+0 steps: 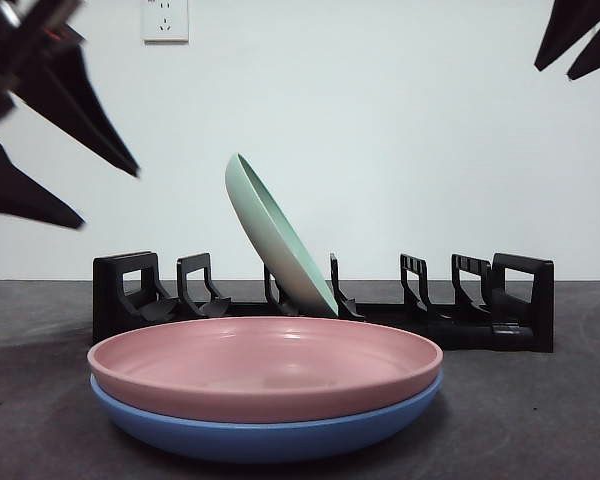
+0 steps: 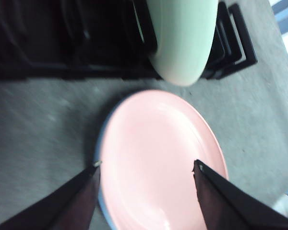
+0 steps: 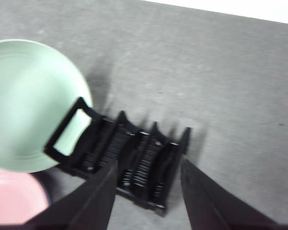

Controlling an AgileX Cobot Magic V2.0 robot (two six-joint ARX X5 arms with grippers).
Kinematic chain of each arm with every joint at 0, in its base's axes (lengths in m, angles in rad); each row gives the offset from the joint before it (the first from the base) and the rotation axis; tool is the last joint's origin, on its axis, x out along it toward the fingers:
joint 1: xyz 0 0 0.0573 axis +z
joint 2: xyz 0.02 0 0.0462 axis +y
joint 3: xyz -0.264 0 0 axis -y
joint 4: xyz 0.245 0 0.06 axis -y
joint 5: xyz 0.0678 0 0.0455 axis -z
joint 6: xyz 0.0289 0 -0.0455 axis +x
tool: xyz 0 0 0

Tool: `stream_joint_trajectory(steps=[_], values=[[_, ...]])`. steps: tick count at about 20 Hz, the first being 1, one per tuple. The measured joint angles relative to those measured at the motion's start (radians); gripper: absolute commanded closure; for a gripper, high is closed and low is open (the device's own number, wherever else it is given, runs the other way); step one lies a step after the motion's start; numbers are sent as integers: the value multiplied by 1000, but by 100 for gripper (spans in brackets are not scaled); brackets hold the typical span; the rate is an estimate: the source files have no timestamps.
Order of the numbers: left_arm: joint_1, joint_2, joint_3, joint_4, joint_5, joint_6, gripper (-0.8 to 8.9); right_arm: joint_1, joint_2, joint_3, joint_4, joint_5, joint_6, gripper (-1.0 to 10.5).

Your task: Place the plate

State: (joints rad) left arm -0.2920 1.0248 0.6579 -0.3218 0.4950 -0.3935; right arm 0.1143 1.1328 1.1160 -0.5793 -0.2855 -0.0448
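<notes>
A pink plate [image 1: 265,365] lies flat on a blue plate [image 1: 270,432] at the table's front. A green plate [image 1: 276,235] stands tilted in a middle slot of the black dish rack [image 1: 520,300] behind them. My left gripper [image 2: 146,167] is open and empty, held above the pink plate [image 2: 158,158]; in the front view it shows at the upper left [image 1: 65,150]. My right gripper [image 3: 149,165] is open and empty, high above the rack's end [image 3: 144,163], showing as black tips at the front view's top right [image 1: 580,40].
The dark grey table [image 1: 540,410] lies around the plates and the rack. A white wall with a socket [image 1: 165,20] stands behind. The rack has several bare slots on both sides of the green plate.
</notes>
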Motion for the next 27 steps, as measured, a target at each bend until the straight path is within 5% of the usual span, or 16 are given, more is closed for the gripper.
stream_joint_trajectory(steps=[9, 14, 17, 27], values=[[240, -177, 50, -20, -156, 221, 504, 177, 41, 0, 31, -1, 65, 745], [269, -254, 56, -39, -185, 259, 504, 293, 163, 25, 73, -37, 200, 744], [269, -259, 56, -87, -186, 264, 504, 360, 301, 167, 18, -87, 270, 744], [269, -259, 56, -120, -186, 264, 504, 496, 673, 639, -113, -84, 339, 744]])
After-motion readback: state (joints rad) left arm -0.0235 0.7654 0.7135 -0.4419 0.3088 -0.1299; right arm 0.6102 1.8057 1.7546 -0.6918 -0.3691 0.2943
